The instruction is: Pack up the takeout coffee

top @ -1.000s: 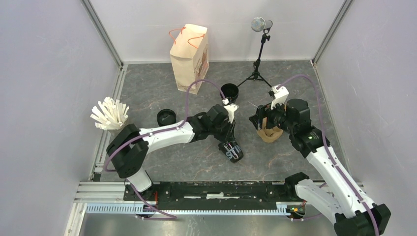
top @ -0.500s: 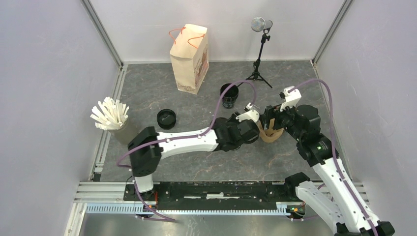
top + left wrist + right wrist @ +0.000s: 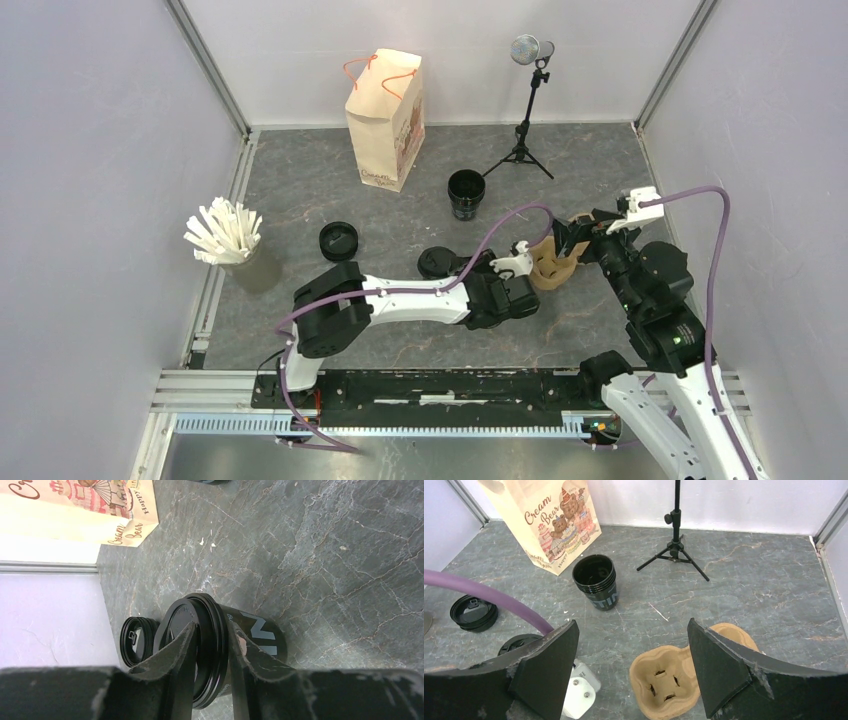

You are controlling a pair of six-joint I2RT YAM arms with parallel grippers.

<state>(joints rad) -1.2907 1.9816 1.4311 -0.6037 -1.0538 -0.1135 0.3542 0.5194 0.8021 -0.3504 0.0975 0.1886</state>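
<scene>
My left gripper (image 3: 212, 630) is shut on a lidded black coffee cup (image 3: 250, 637). One finger lies over the lid and the other sits under its rim. The cup is upright, left of the brown pulp carrier (image 3: 555, 262), and shows in the top view (image 3: 435, 263) and the right wrist view (image 3: 516, 642). My left gripper (image 3: 462, 275) reaches back toward it. My right gripper (image 3: 631, 625) is wide open and empty above the carrier (image 3: 674, 685); in the top view it (image 3: 578, 232) is at the carrier's right. An open black cup (image 3: 466, 192) stands further back.
A loose black lid (image 3: 338, 240) lies at the left. The beige paper bag (image 3: 385, 115) stands at the back. A microphone tripod (image 3: 527, 110) stands back right. A holder of white sticks (image 3: 225, 235) is by the left wall.
My left arm has turned the cup upright near the same spot. My right gripper has drawn back to the right, off the carrier.
</scene>
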